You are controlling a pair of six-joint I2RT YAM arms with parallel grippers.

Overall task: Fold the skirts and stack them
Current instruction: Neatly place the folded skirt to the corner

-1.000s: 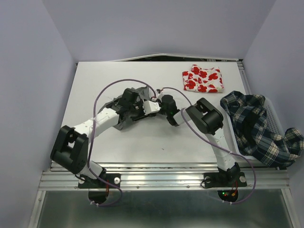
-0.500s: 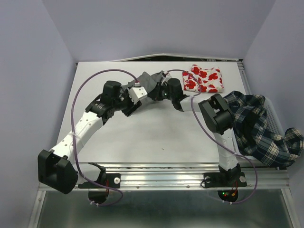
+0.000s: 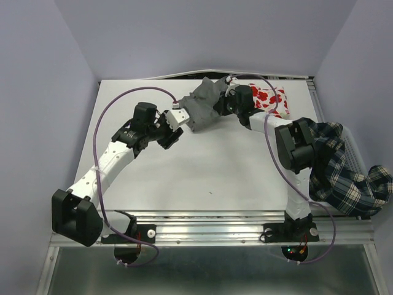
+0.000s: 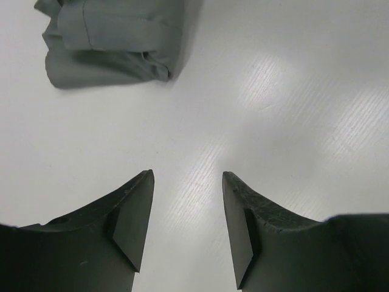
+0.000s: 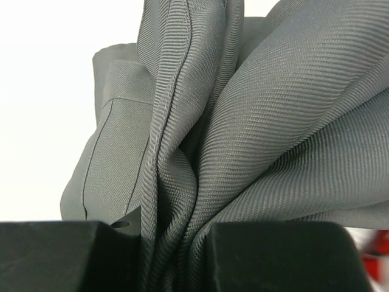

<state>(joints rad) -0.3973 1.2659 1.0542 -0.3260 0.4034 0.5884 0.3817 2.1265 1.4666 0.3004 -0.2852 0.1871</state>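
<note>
- My right pincer (image 5: 173, 243) is clamped on the grey skirt (image 3: 201, 106) at the worktop's (image 3: 202, 175) far edge, beside the red-print skirt (image 3: 274, 101).
- My left pincer (image 4: 187, 182) stands open and empty, near it.
- The plaid skirt (image 3: 341, 175) lies heaped far right.

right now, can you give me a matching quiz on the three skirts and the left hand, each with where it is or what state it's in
Things:
1. grey skirt
2. red-print skirt
3. plaid skirt
4. left hand

Places or states:
A. heaped at the right edge of the table
B. open over bare tabletop, holding nothing
C. pinched in the right hand
D. lying flat near the far edge

Pairs: 1-C, 2-D, 3-A, 4-B
</note>
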